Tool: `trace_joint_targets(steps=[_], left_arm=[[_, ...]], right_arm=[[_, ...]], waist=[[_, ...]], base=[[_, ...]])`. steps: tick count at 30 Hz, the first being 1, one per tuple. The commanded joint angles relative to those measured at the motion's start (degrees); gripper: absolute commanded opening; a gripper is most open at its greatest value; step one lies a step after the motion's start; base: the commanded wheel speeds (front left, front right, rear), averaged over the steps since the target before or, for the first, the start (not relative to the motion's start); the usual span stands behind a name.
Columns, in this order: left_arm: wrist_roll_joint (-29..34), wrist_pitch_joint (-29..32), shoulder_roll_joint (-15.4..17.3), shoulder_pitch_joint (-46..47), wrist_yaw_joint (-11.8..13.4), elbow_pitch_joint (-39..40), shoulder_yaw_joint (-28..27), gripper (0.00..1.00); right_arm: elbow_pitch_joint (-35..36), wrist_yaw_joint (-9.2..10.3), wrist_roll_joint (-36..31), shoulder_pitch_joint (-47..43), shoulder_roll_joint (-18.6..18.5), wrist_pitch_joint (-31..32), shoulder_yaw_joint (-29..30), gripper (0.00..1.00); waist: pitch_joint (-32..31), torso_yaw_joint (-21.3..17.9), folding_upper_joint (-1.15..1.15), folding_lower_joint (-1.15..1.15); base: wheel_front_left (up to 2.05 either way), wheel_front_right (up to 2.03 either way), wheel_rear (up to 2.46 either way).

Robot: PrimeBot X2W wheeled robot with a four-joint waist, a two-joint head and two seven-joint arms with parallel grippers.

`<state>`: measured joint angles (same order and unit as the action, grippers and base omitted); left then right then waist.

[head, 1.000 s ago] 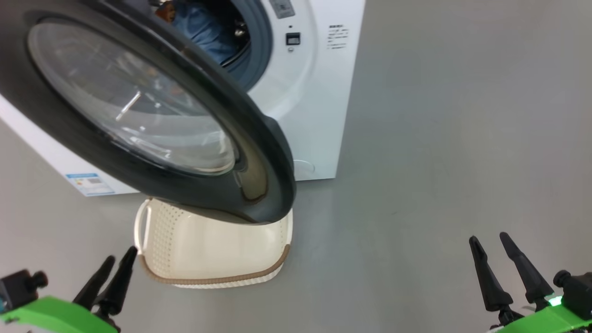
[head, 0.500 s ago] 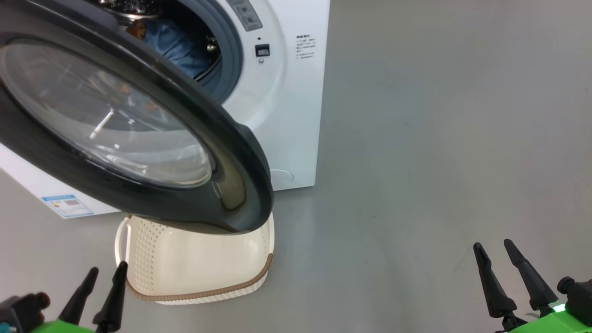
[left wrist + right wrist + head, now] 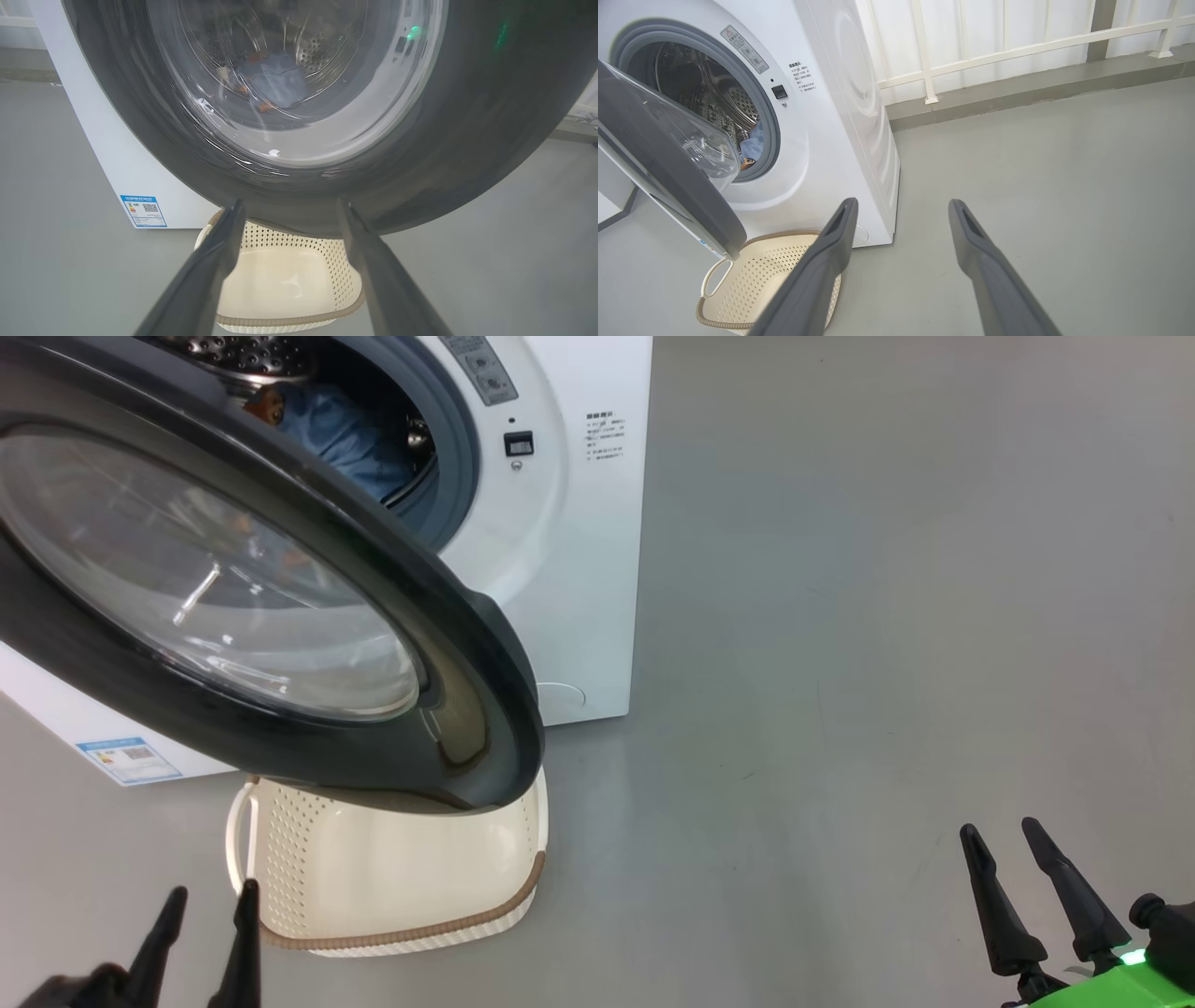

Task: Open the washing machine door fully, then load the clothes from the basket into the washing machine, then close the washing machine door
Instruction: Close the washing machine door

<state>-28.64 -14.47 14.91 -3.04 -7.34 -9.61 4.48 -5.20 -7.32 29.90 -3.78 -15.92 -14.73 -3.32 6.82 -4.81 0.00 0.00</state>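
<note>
From the head, the white washing machine (image 3: 560,569) stands with its door (image 3: 467,691) swung out in front, the glossy black rim hanging over the cream perforated basket (image 3: 289,840) at the machine's foot. The light-blue clothes (image 3: 345,429) lie inside the machine. The left gripper (image 3: 213,889) and right gripper (image 3: 999,826) both spread their fingers wide, holding nothing. The left wrist view looks through the door's bulging clear glass and adds a blue label sticker (image 3: 143,211) low on the machine's side. The right wrist view adds the steel pierced drum (image 3: 733,100), the grey-blue rubber seal (image 3: 771,130) and a white railing (image 3: 923,46) behind the machine.
</note>
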Motion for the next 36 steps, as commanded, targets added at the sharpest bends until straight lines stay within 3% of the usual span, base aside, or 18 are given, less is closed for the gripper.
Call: trace_joint_targets(steps=[1,10,20,22,23,24,36], left_arm=[[1.21,-0.52,0.47,0.41,-0.14,1.57,-2.91,1.00],[6.06,-0.52,-3.91,-0.92,-0.14,1.94,-6.58,1.00],[7.01,-0.52,-4.52,-0.65,-0.14,2.51,-6.75,1.00],[7.05,-0.52,-4.58,-0.59,-0.14,2.81,-6.74,1.00],[7.09,-0.52,-4.60,-0.52,-0.14,3.01,-6.66,1.00],[7.17,-0.52,-4.62,-0.48,-0.14,3.25,-6.59,1.00],[7.69,-0.52,-6.23,-0.17,-0.14,6.56,-7.38,1.00]], right_arm=[[1.24,-0.17,-0.39,0.18,-1.05,-0.27,-0.99,1.00],[0.96,-0.17,-0.22,0.88,-0.77,-0.27,-1.10,1.00],[1.75,-0.17,-0.11,1.19,-0.53,-0.27,-1.06,1.00],[2.13,-0.17,0.16,1.53,-0.37,-0.27,-1.06,0.41],[2.31,-0.17,0.32,1.83,-0.34,-0.27,-1.18,0.25],[2.61,-0.17,0.49,2.24,-0.29,-0.27,-1.34,0.00],[9.33,-0.17,1.70,15.80,1.20,-0.27,-7.88,0.00]], waist=[[0.01,0.02,0.00,0.00],[0.40,0.05,0.00,0.00],[0.07,0.61,0.00,0.00],[-0.08,0.91,0.00,0.00],[-0.16,1.09,0.00,0.00],[-0.26,1.29,0.00,0.00],[-1.83,5.28,0.00,0.00]], base=[[0.00,0.00,0.00],[0.00,0.00,0.00],[0.00,0.00,0.00],[0.00,0.00,0.00],[0.00,0.00,0.00],[0.00,0.00,0.00],[0.00,0.00,0.00]])
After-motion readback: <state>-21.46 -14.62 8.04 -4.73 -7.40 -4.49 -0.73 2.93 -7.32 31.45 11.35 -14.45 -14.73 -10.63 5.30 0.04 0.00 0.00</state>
